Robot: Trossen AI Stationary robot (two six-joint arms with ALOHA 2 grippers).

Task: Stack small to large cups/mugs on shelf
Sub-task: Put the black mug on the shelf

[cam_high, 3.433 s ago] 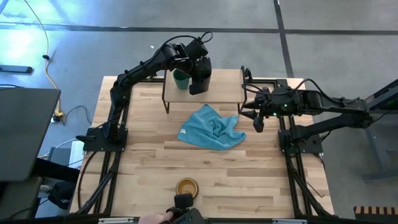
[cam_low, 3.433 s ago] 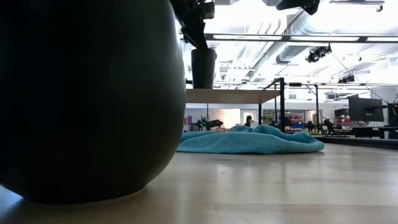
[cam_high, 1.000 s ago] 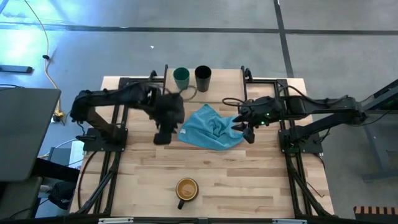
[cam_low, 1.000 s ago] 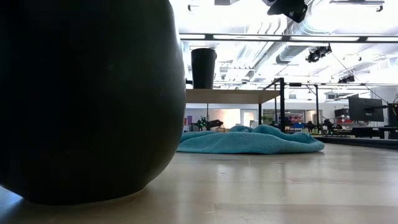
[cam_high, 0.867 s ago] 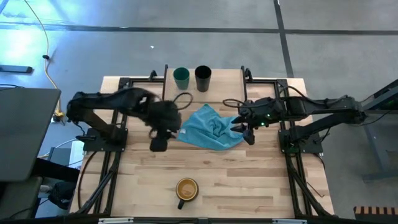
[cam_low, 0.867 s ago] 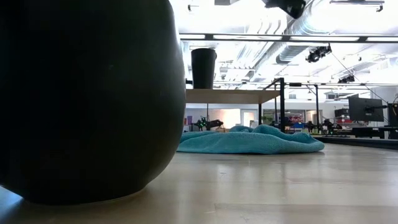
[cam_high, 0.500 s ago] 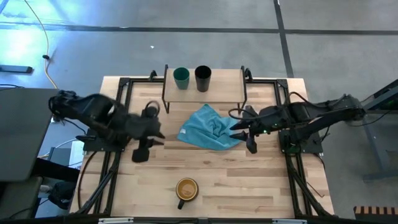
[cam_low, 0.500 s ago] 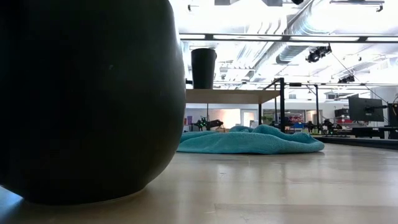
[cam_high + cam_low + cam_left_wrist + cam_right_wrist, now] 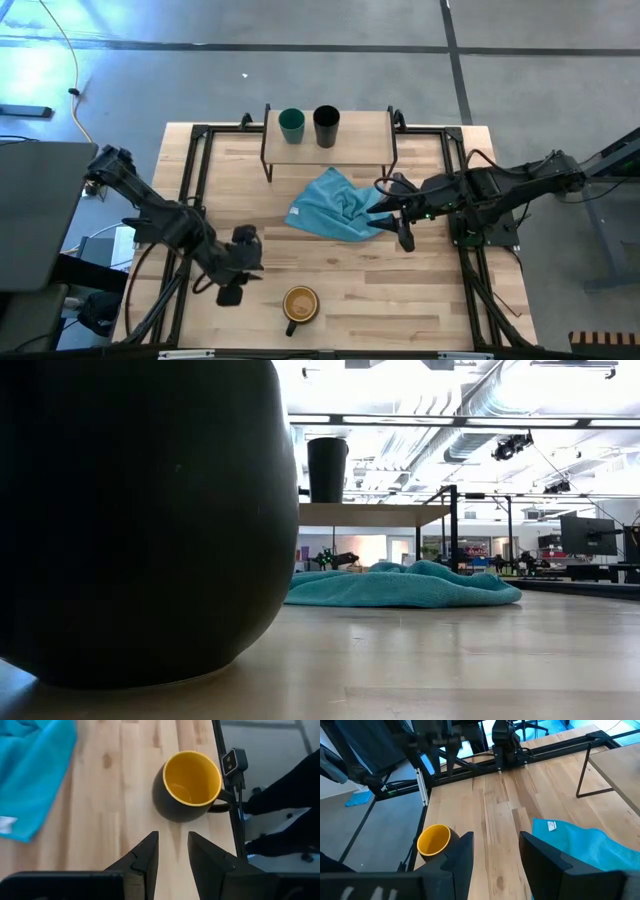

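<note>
High view, left end effector (image 9: 232,293) open beside mug (image 9: 299,304), right end effector (image 9: 404,238) open

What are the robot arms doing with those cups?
They are lining cups up on the little shelf. The teal cup and the black cup already stand there side by side. The left hand, open and empty, is now beside the big mug with the yellow inside, near the front edge of the table, probably to grab it next. The right hand waits, open, by the blue cloth.
</note>
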